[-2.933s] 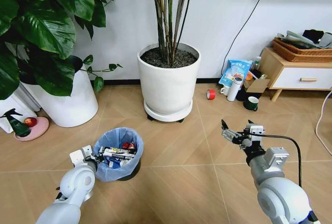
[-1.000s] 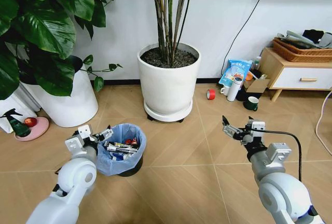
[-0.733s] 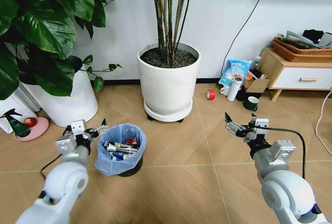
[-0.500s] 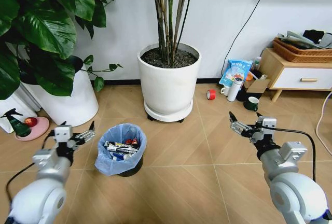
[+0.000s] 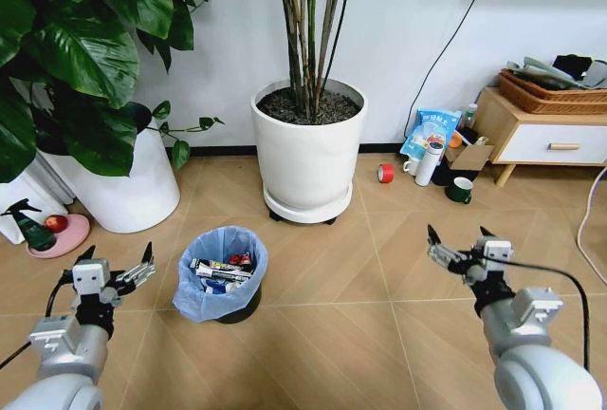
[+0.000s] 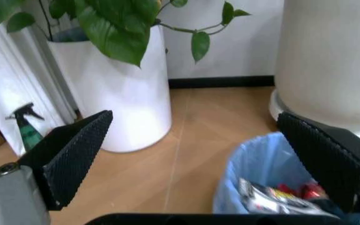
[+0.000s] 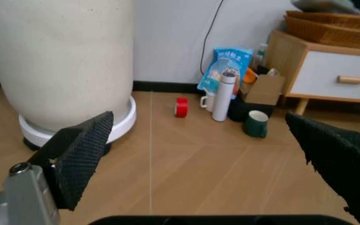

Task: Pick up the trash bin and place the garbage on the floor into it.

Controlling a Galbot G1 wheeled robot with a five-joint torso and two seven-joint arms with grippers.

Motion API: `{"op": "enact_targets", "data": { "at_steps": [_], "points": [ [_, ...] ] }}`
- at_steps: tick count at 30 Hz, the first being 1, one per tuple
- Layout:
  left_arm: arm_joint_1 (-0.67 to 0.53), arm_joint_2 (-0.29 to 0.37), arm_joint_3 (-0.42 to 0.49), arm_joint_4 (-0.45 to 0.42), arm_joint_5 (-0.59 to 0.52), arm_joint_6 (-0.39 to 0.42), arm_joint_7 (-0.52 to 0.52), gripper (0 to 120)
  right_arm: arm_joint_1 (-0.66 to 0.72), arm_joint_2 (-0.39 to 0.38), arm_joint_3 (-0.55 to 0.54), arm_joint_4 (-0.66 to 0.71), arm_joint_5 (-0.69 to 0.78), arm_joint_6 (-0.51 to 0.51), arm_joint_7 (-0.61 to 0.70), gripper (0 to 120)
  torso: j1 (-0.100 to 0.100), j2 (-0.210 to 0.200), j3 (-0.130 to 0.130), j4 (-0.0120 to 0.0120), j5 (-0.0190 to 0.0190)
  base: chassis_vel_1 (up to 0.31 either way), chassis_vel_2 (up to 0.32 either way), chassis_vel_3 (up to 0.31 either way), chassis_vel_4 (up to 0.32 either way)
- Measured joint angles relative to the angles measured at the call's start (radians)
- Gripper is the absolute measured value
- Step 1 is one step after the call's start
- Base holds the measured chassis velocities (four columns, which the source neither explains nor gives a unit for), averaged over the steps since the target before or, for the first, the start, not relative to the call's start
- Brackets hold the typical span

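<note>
The trash bin (image 5: 220,288), black with a light-blue bag over its rim, stands upright on the floor (image 5: 332,277) in front of the white pots. Garbage (image 5: 216,271) lies inside it: blue-and-white wrappers and a red piece. My left gripper (image 5: 116,262) hovers open to the left of the bin, apart from it. In the left wrist view the bin (image 6: 260,161) and its garbage (image 6: 280,197) sit beyond the spread fingers (image 6: 73,154). My right gripper (image 5: 457,241) hangs open over bare floor, well to the right of the bin.
Two big white plant pots (image 5: 308,149) (image 5: 128,182) stand behind the bin. A red tape roll (image 7: 181,107), a green mug (image 7: 256,123), a white bottle and a blue bag cluster by the wooden cabinet (image 5: 536,135) at the right. A spray bottle (image 5: 28,225) stands far left.
My left gripper has let go of the bin's rim, opened, and drawn back to the left and toward me. The bin stays on the floor. My right gripper has drifted slightly lower right.
</note>
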Motion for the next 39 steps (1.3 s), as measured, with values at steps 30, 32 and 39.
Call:
{"op": "enact_targets", "data": {
  "at_steps": [30, 32, 39],
  "points": [
    [0.147, -0.010, 0.074, -0.168, -0.079, 0.055, 0.036, 100, -0.183, 0.079, 0.084, 0.185, 0.012, 0.080, -0.031, 100, 0.000, 0.000, 0.000, 0.0002, -0.0001, 0.000, 0.000, 0.000, 0.000],
    [0.146, -0.010, 0.074, -0.167, -0.079, 0.056, 0.035, 100, -0.183, 0.080, 0.084, 0.185, 0.012, 0.079, -0.031, 100, 0.000, 0.000, 0.000, 0.0003, 0.0000, 0.000, 0.000, 0.000, 0.000],
    [0.146, -0.010, 0.074, -0.166, -0.078, 0.056, 0.034, 100, -0.183, 0.080, 0.083, 0.185, 0.011, 0.079, -0.031, 100, 0.000, 0.000, 0.000, 0.0002, 0.0000, 0.000, 0.000, 0.000, 0.000]
  ]
}}
